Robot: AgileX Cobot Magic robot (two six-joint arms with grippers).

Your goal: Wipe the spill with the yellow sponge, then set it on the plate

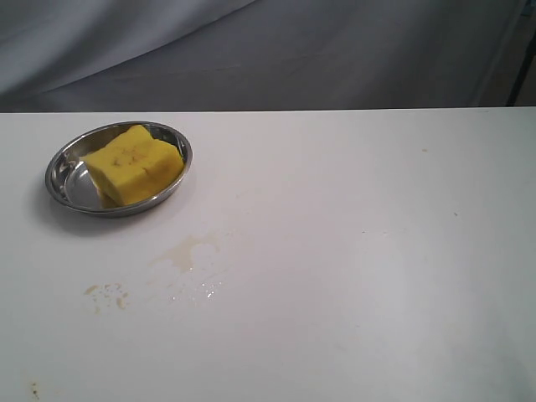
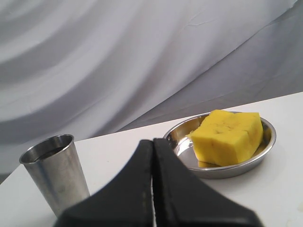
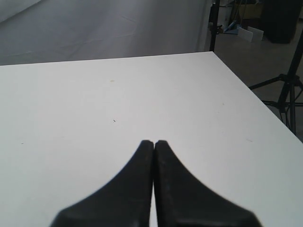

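Left wrist view shows the left gripper (image 2: pixel 153 142) pressed together, holding nothing. The right gripper (image 3: pixel 154 143) is together too, over bare table (image 3: pixel 94 104). A metal cup (image 2: pixel 56 174) stands near. Farther off, the yellow sponge (image 2: pixel 228 136) sits in the plate (image 2: pixel 265 152). It looks soft and light; squeeze its sides. A faint spill (image 1: pixel 186 251) stain remains.

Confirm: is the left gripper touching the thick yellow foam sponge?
Apart. The left wrist view shows the left gripper shut, with bare table between it and the yellow sponge.
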